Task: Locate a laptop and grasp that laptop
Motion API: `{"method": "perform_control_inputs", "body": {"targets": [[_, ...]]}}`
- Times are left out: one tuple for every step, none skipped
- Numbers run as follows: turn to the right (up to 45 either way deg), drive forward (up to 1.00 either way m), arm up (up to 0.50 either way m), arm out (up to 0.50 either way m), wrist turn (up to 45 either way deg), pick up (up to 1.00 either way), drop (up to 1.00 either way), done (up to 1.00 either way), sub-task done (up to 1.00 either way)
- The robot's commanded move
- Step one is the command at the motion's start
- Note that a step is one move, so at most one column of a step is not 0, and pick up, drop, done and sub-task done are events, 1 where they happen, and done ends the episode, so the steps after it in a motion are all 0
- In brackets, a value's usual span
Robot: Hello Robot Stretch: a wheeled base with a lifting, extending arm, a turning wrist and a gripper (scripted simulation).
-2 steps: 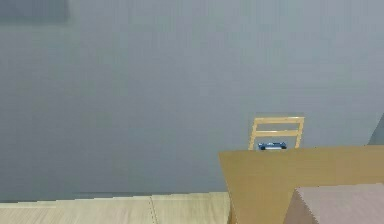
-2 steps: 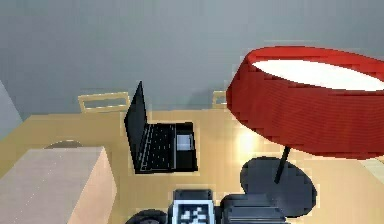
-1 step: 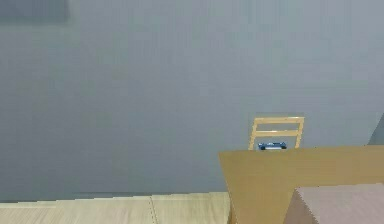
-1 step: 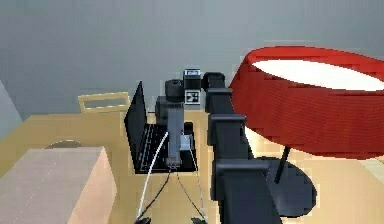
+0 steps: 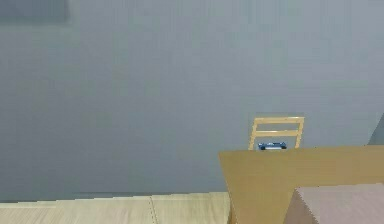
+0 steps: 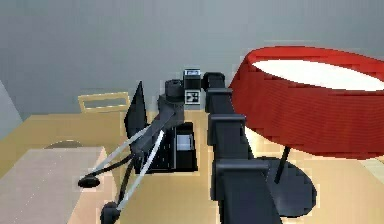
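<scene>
While my arm (image 6: 228, 150) is hanging over the wooden table (image 6: 50, 130), the laptop (image 6: 135, 110) is sitting open at my gripper (image 6: 97, 198); whether that is holding anything I cannot tell. A red lamp (image 6: 310, 95) is crowding the arm; a chair (image 6: 104, 101) is standing at the table's edge.

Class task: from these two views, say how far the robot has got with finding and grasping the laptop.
Done: the laptop is found, on the table beside the red lamp. In hand: the arm reaches over the table, gripper near the laptop. Left: the grasp; the laptop rests on the table, and I cannot tell whether the gripper holds anything.
</scene>
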Motion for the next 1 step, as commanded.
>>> {"method": "perform_control_inputs", "body": {"targets": [[0.0, 0.00, 0.00, 0.00, 45.0, 0.00, 0.00, 0.00, 0.00]]}}
